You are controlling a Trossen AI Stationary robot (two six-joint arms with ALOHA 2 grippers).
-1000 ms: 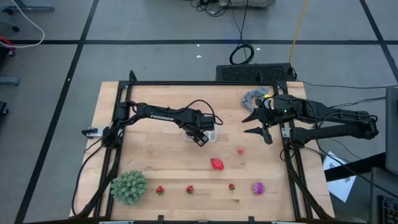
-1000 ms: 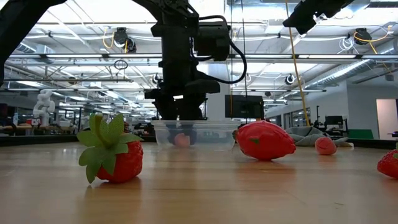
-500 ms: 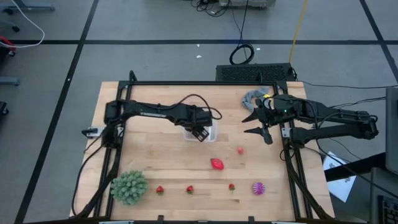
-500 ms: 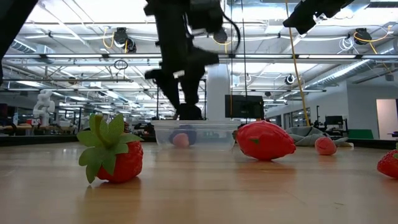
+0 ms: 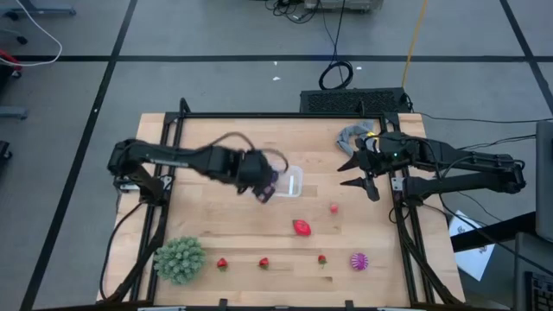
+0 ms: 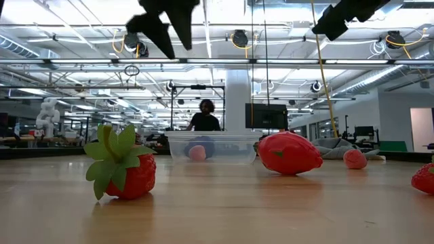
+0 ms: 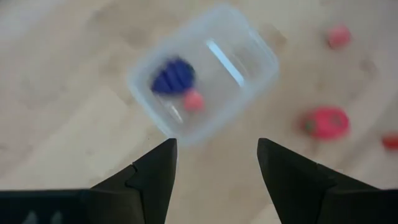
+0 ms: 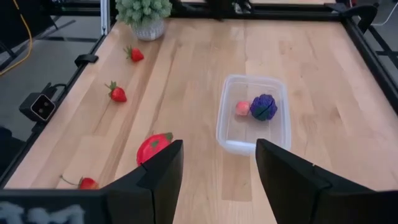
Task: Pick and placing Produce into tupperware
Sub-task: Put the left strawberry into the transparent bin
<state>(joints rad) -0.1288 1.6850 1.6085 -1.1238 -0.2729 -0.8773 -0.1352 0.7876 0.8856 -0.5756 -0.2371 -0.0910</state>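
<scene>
Tupperware [image 5: 292,181] upright, long axis left-to-right.

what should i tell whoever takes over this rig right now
Left pincer: open, empty, above the table beside the tub.
Right pincer: open, empty, waiting at the right edge.
Done: purple fruit and pink fruit are in the tub.
Left: big red fruit, small pink one, three strawberries and the magenta ball on the table. Leave the green ball.
</scene>
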